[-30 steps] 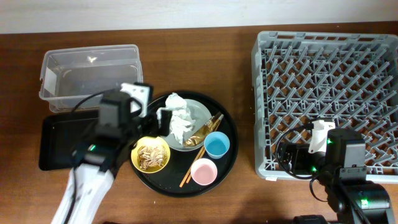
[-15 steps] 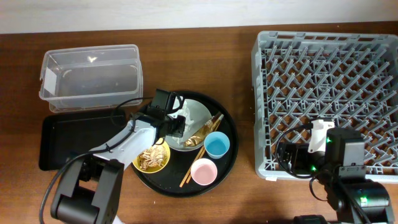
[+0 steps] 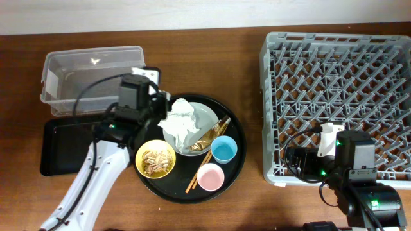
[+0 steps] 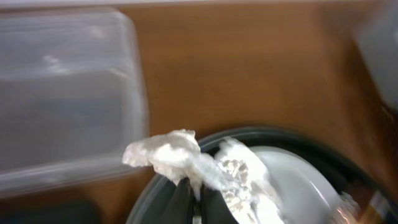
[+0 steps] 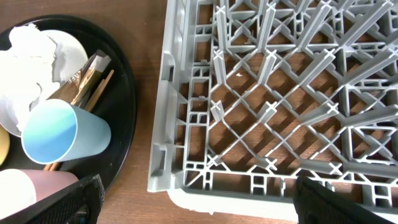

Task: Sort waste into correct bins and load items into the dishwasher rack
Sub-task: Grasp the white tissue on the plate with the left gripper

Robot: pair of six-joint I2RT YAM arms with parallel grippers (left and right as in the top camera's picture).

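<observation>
Left gripper pinching tissue over plate rim — right gripper spread wide at rack edge.

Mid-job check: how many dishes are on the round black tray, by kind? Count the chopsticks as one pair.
Cups: 2, blue cup and pink cup
Bowls: 1, yellow bowl
Plates: 1, grey-green plate
Chopsticks: 1 pair
Total: 5

Crumpled white tissue bunched over grey-green plate left edge, nr clear tub.
</observation>
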